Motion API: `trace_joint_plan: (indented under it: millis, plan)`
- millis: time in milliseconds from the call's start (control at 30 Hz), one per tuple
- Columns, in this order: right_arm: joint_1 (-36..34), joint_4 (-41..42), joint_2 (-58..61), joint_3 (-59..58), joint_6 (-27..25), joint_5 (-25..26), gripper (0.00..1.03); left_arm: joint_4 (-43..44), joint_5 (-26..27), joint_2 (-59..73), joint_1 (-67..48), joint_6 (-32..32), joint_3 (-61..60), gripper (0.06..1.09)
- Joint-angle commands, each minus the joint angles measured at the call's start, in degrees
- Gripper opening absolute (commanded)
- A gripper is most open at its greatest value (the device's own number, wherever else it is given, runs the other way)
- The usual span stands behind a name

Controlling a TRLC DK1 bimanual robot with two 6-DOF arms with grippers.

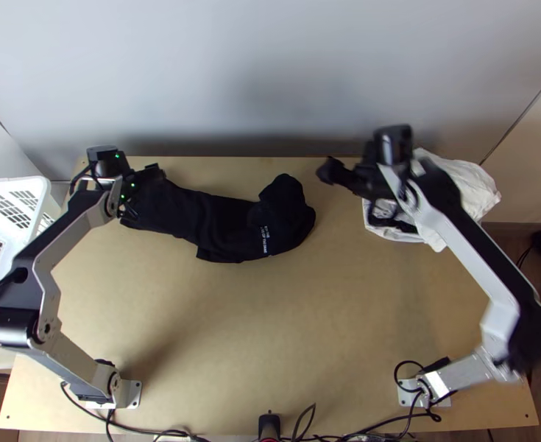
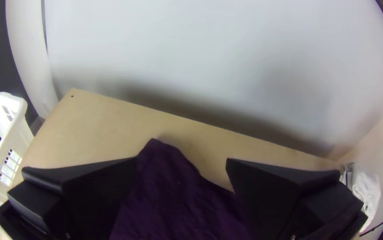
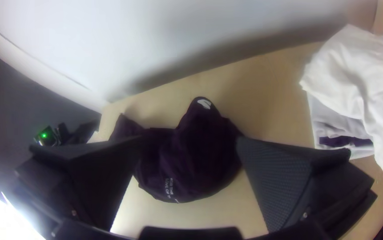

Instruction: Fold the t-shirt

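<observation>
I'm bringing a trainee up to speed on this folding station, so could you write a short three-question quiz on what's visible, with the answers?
1. True or false: the dark t-shirt lies flat and fully spread out.

2. Pick one: the left gripper is at which part of the t-shirt?
a) the bunched right end
b) the middle
c) the left end

3. Fill in the blank: the white slotted basket stands beyond the table's ____ edge in the top view.

Key: 1 false; 2 c; 3 left
</observation>
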Motion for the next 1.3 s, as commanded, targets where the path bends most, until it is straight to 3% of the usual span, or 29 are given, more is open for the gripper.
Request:
trace_joint_plan:
  millis: [0, 367, 833, 1000, 1167, 1267]
  plan:
    - [2.78, -4.26, 14.7, 13.38, -1.53, -3.84, 0.96, -1.26, -2.96, 5.46, 4.84, 1.4, 2.32, 1.04]
    - [8.23, -3.11, 28.15, 25.42, -9.61, -3.84, 0.97, 9.38, -3.67, 11.17, 8.71, 4.56, 2.67, 1.03]
    - [7.0, -3.11, 36.94, 32.54, -8.21, -3.84, 0.97, 8.67, -2.79, 13.63, 8.01, 5.79, 3.9, 1.03]
    - [6.38, -3.11, 38.78, 34.12, -6.71, -3.84, 0.97, 1.12, 3.98, 15.13, 7.04, 4.56, 8.56, 1.03]
    - [6.03, -3.11, 39.22, 34.39, -5.57, -3.84, 0.97, -8.38, 15.85, 16.53, 7.04, -0.19, 13.74, 1.03]
    - [5.77, -3.11, 39.31, 34.21, -5.48, -3.84, 0.97, -9.08, 16.99, 17.67, 6.69, -0.19, 14.09, 1.03]
